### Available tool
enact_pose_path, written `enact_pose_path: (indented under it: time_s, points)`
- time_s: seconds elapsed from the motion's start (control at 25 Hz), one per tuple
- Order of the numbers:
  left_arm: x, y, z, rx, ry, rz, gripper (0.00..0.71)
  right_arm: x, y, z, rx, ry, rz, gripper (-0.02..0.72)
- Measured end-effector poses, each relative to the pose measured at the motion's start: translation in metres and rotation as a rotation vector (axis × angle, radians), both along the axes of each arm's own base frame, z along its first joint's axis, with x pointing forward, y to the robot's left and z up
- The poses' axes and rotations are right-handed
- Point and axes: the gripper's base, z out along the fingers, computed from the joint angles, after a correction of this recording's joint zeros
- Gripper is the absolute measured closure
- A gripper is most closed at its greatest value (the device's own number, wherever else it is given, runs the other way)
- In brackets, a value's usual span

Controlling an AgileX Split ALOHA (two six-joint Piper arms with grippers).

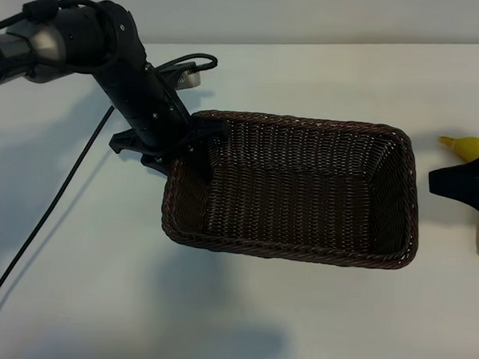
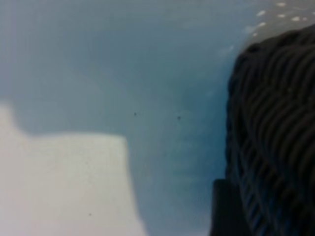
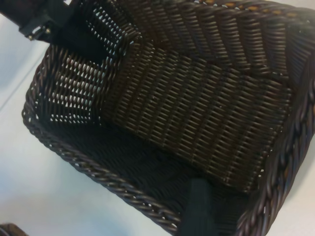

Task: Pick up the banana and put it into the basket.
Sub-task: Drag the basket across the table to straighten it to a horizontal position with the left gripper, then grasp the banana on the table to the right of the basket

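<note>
The dark brown wicker basket [image 1: 295, 186] sits mid-table with nothing inside. The yellow banana [image 1: 472, 148] lies on the table to its right. The banana's middle is covered by my right gripper [image 1: 458, 183], which hangs over it. In the right wrist view one of its fingers [image 3: 197, 209] shows in front of the basket [image 3: 197, 98], nothing is between the jaws, and the banana is out of view. My left gripper [image 1: 185, 148] is at the basket's left rim. In the left wrist view one of its fingers [image 2: 225, 211] stands beside the basket wall [image 2: 275, 132], with the wall between its open jaws.
The white table [image 1: 240, 324] stretches in front of and behind the basket. A black cable [image 1: 45, 217] trails across the table at the left, under the left arm [image 1: 78, 38].
</note>
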Motion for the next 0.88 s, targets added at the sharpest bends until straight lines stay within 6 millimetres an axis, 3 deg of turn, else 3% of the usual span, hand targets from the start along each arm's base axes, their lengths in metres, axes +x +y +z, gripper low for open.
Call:
enact_pose_path:
  time_s: [0.16, 0.6, 0.88]
  points:
    - [-0.002, 0.001, 0.019, -0.011, -0.044, -0.003, 0.189, 0.000, 0.000, 0.000, 0.000, 0.000, 0.000, 0.119]
    - [-0.024, 0.024, 0.096, 0.099, -0.189, -0.058, 0.185, 0.000, 0.000, 0.000, 0.000, 0.000, 0.000, 0.119]
    - [-0.042, 0.070, 0.146, 0.257, -0.303, -0.061, 0.185, 0.000, 0.000, 0.000, 0.000, 0.000, 0.000, 0.119]
